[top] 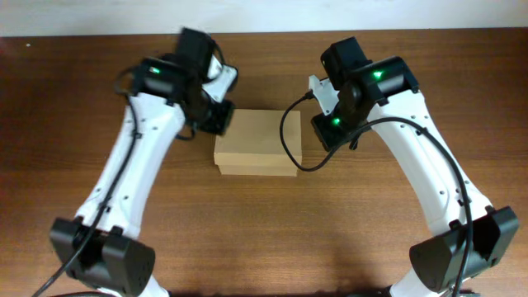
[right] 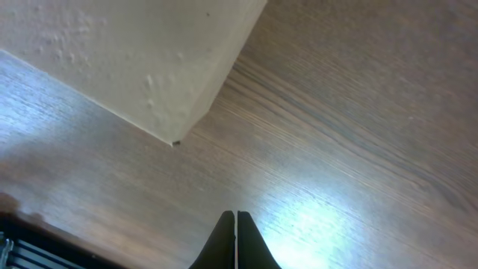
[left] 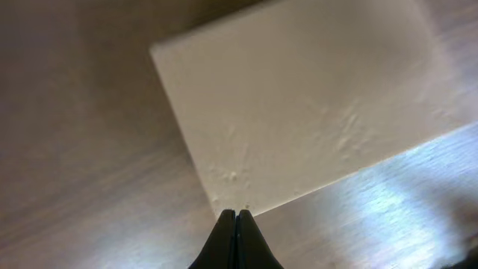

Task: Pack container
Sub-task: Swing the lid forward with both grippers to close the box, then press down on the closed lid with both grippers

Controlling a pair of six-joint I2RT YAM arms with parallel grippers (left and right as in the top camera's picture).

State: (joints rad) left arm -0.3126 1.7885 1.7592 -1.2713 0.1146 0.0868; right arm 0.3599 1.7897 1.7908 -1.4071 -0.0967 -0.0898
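Both the left pincer (left: 236,214) and the right pincer (right: 236,215), closed and empty, flank the container (top: 257,142) on the worktop (top: 272,235).

Container (top: 257,142): a small rectangular box of plain tan cardboard, its flap lid down and flat. It rests on the wooden counter (top: 264,239), just above the centre of the overhead frame, long sides running left to right. Its top fills the upper right of the left wrist view (left: 314,104). One corner shows at the upper left of the right wrist view (right: 127,52).
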